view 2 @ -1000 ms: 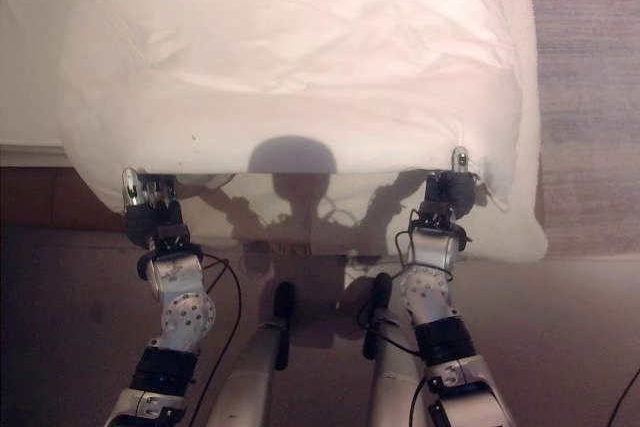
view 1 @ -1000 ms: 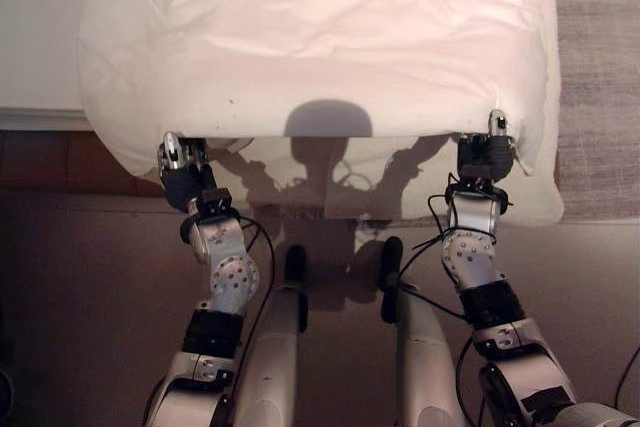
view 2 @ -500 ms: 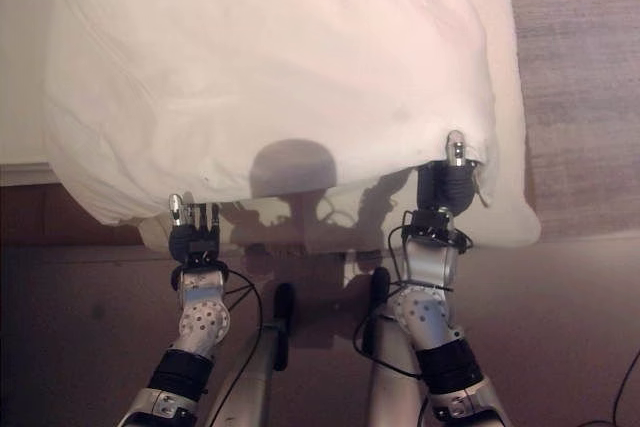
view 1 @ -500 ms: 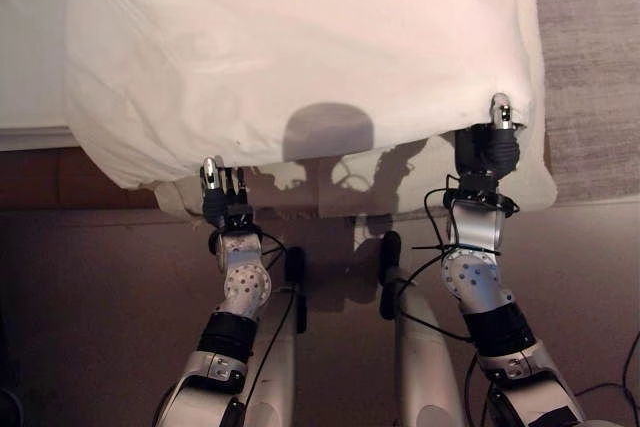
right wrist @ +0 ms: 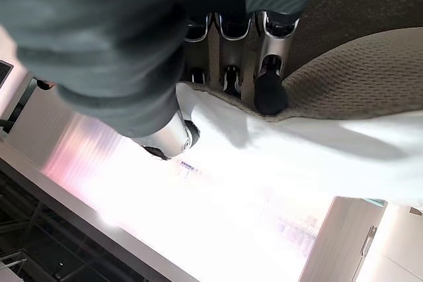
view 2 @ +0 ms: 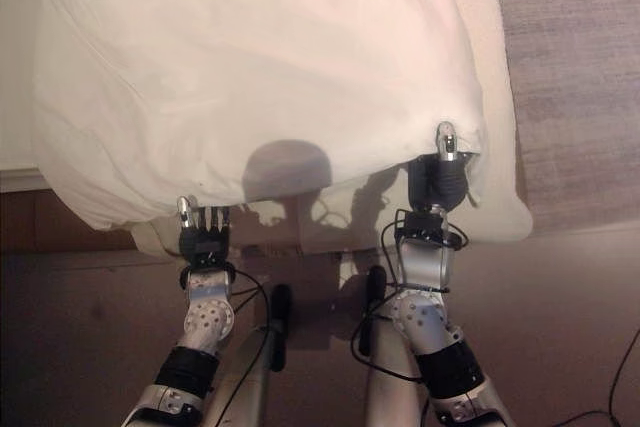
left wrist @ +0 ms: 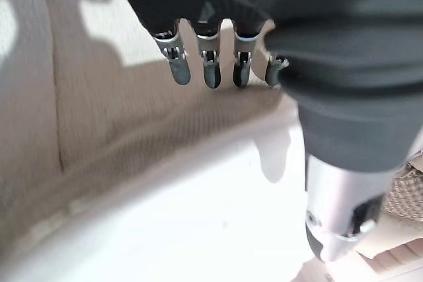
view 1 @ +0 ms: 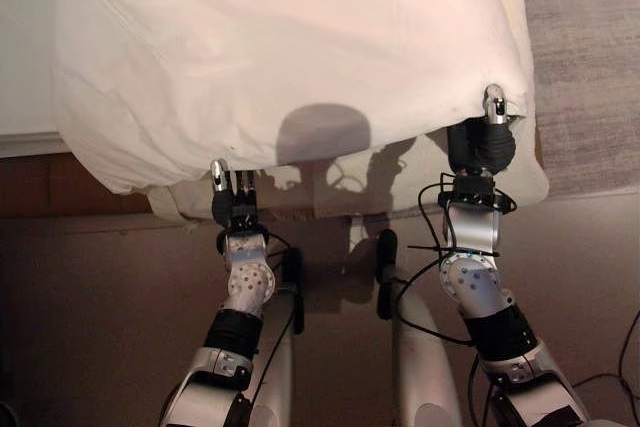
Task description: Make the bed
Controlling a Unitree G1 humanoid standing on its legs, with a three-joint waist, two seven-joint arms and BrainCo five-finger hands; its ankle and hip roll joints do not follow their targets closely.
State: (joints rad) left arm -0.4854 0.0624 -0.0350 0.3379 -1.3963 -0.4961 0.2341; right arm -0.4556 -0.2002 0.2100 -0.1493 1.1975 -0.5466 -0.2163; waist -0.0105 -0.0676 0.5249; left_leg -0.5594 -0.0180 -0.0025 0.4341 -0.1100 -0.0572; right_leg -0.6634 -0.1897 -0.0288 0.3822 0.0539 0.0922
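A white duvet lies spread over the bed, its near edge hanging just ahead of both hands. My right hand is raised at the duvet's near right corner, and in the right wrist view its fingers are curled over the beige-hemmed edge of the white cloth. My left hand stands lower, just under the duvet's near edge and left of the middle. Its fingers are straight and hold nothing, with beige textured cloth past them.
A beige bed cover shows under the duvet's near edge. A grey woven rug lies to the right of the bed. A pale surface borders the duvet on the left. Dark brown floor stretches in front.
My left hand has let go of the duvet's near left edge, dropped and moved inward with straight fingers. My right hand keeps its hold and has lifted the corner higher.
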